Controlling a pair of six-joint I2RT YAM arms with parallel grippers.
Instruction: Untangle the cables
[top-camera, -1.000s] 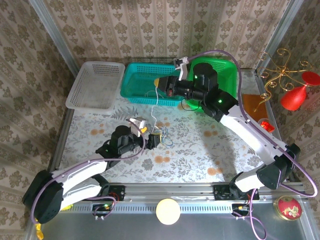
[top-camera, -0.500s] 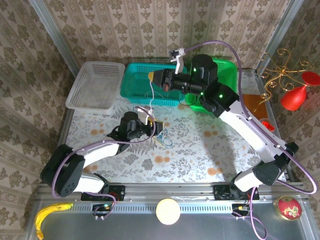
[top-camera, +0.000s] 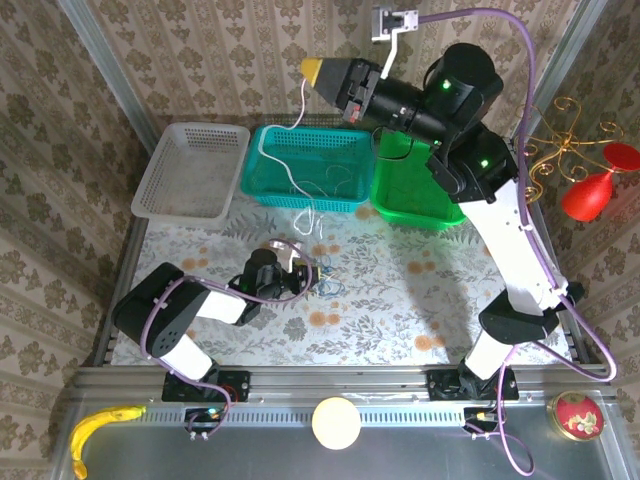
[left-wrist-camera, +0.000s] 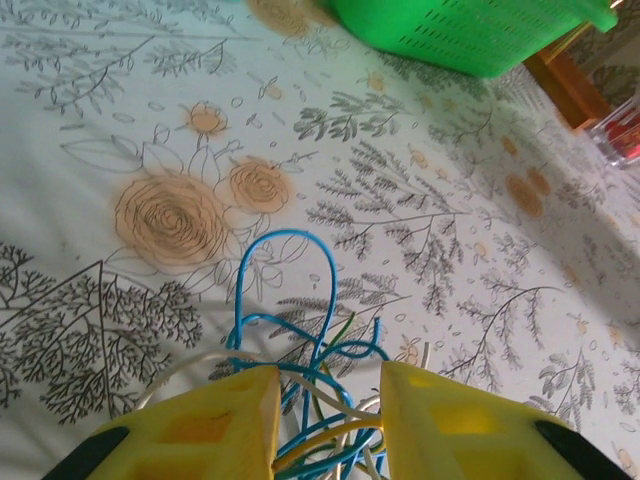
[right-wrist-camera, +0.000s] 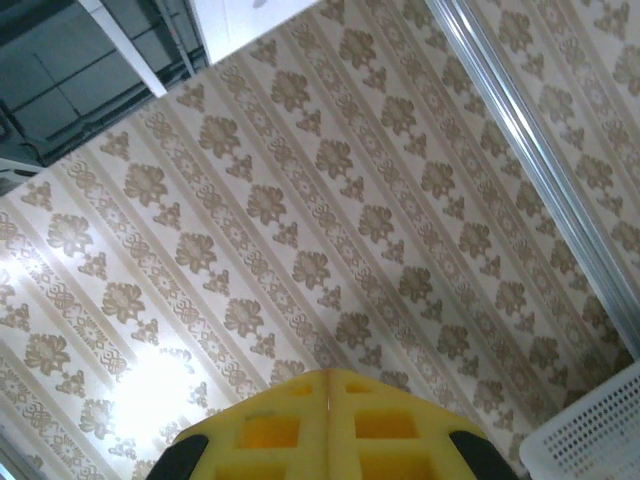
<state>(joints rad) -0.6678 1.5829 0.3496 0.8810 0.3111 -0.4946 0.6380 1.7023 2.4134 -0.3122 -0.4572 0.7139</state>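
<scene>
Okay so, the left jaws sit low on the table (top-camera: 400, 300), narrowed to a small gap, with the clump of cables (top-camera: 322, 274) right at their tips. From the left wrist, the yellow fingers (left-wrist-camera: 200, 425) have blue, white and yellowish strands running between them. A blue loop (left-wrist-camera: 290, 233) lies on the table just ahead. Can't tell if they're actually pinching anything.

The right jaws are way up above the teal basket (top-camera: 300, 192), pressed flat together. The white cable (top-camera: 303, 105) looks like it's caught at their tip, though it's too thin to be sure. It drops across the teal basket and down to a loose loop at its front edge, short of the clump. A green basket (top-camera: 410, 205) sits just beside the teal one.
</scene>
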